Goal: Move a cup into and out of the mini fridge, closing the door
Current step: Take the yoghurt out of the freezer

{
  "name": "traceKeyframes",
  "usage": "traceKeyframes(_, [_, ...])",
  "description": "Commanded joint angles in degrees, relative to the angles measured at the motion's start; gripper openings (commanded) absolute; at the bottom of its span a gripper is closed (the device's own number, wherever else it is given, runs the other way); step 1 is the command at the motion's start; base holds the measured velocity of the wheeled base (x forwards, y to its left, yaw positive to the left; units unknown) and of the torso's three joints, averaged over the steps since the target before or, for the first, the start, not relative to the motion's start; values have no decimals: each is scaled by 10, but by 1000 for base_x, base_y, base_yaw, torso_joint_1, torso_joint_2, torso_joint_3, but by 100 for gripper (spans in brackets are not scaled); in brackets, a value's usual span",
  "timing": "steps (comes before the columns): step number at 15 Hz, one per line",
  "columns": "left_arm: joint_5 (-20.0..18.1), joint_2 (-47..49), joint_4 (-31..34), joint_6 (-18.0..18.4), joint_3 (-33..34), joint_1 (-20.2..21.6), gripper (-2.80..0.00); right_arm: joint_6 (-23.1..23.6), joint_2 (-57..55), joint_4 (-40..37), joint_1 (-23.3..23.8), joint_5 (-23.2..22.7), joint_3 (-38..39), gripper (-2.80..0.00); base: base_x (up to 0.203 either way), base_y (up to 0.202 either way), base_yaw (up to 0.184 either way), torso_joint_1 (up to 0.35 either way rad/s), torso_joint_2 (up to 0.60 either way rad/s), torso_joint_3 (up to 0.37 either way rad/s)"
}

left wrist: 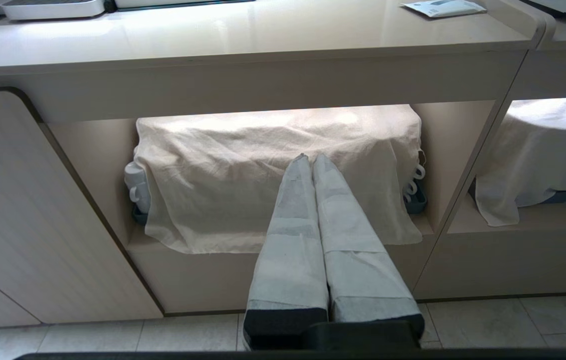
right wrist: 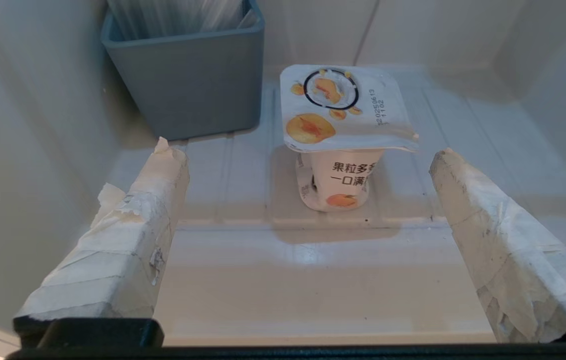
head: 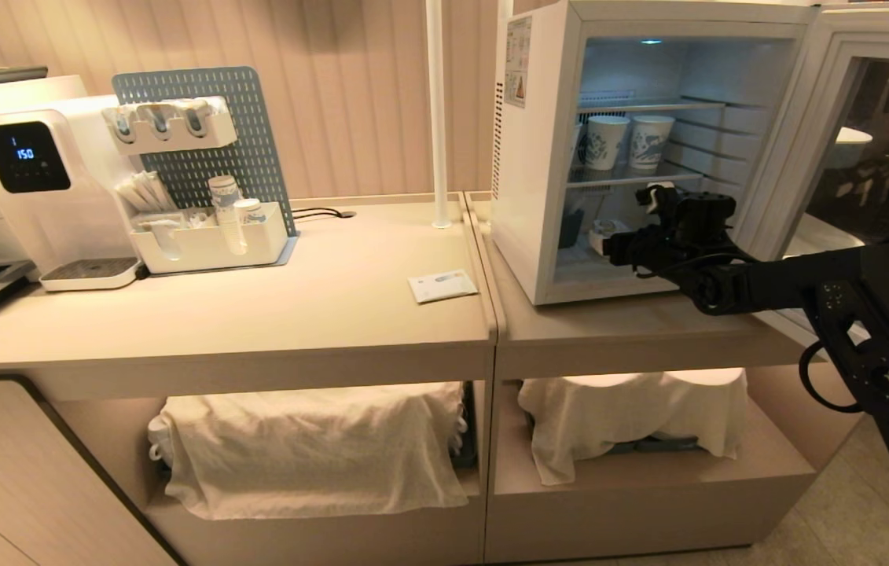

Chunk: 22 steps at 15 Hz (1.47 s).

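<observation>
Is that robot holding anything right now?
No. The right gripper is open, short of the cup; the left gripper is shut on nothing.

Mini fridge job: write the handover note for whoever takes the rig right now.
Right gripper: open, empty, at the mini fridge mouth, cup apart from the fingers.
Left gripper: shut, parked low before the cabinet's cloth.
Cup: upright on the fridge floor beside a grey bin; two paper cups on the shelf above.
Door: swung wide open.
Done: cup is inside.
Left: probably grasp the cup, take it out, close the door.
</observation>
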<state>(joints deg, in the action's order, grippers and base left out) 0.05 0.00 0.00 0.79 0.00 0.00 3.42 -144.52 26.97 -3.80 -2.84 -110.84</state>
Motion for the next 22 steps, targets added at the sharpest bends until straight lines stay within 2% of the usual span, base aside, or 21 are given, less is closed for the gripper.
traceKeyframes(1, [0, 0, 0, 1, 0, 0, -280, 1, -4, -1, 3, -1, 0, 0, 0, 0, 0, 0, 0, 0])
traceKeyframes(7, [0, 0, 0, 0, 0, 0, -280, 0, -16, 0, 5, -1, 0, 0, 0, 0, 0, 0, 0, 0])
traceKeyframes(8, [0, 0, 0, 0, 0, 0, -280, -1, -19, 5, 4, -1, 0, -280, 0, 0, 0, 0, 0, 0])
traceKeyframes(22, [0, 0, 0, 0, 0, 0, -280, 9, -25, -6, -5, -3, 0, -280, 0, 0, 0, 0, 0, 0])
